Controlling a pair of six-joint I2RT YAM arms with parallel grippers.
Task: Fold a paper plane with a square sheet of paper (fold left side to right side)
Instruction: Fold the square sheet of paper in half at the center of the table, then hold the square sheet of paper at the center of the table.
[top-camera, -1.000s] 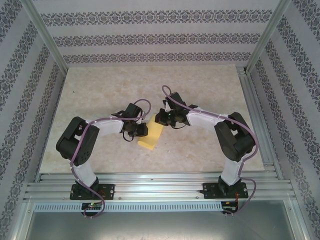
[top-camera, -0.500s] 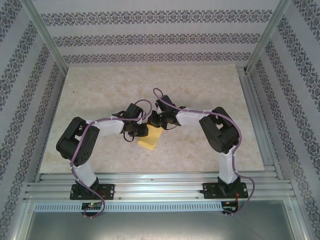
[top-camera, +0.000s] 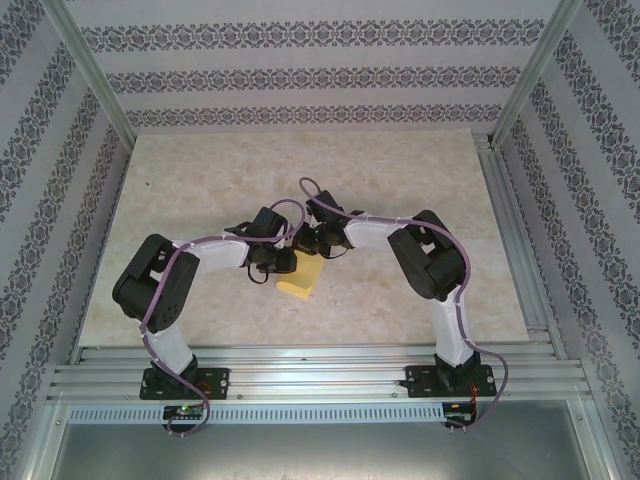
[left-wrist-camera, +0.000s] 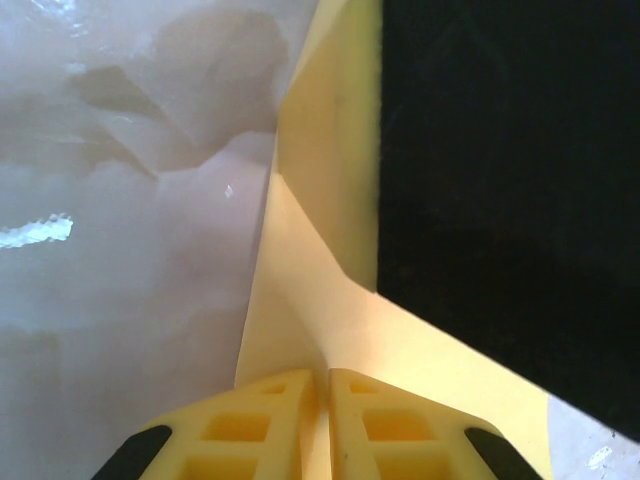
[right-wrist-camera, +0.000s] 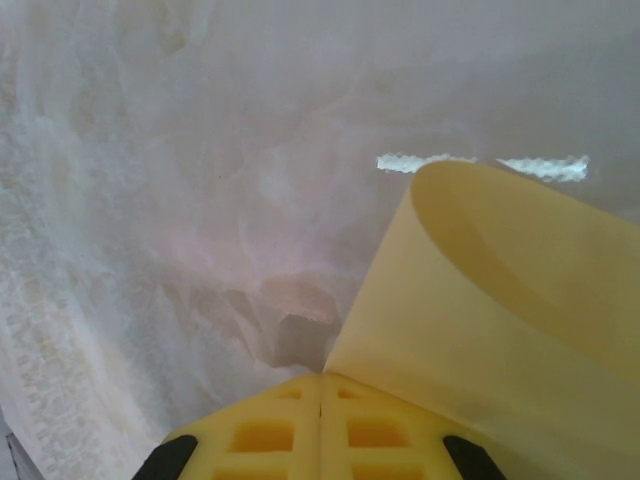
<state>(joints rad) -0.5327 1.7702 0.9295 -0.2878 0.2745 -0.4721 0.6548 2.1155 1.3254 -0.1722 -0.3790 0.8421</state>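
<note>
The table (top-camera: 200, 180) was a pale, marbled slab, glossy enough to throw back bright streaks of light. Wallpaper (top-camera: 300, 75) with dark floral bands on white closed it in on three sides, with metal posts at the far corners. Ribbed metal rails (top-camera: 300, 365) ran along the near edge, where both arms were bolted.

The paper (top-camera: 300, 280) lay near the middle of the table, between the arms, as a yellow oblong. Its long axis slanted from the near left to the far right. The near end was blunt and lay bare on the table. The far end ran under the two pincers, which met over it. No pointed tip showed.

The left pincer (top-camera: 280, 262) sat at the paper's left edge. In its wrist view the fingers stood almost together, pinching a raised crease of the sheet. A black shape (left-wrist-camera: 500, 200) covered the paper's right part there; I could not tell what it was.

The right pincer (top-camera: 310, 243) was at the far end, just beside the left one. Its fingers were fully closed on an edge of the paper, and from them the sheet rose to the right in a smooth curl, lifted off the table
</note>
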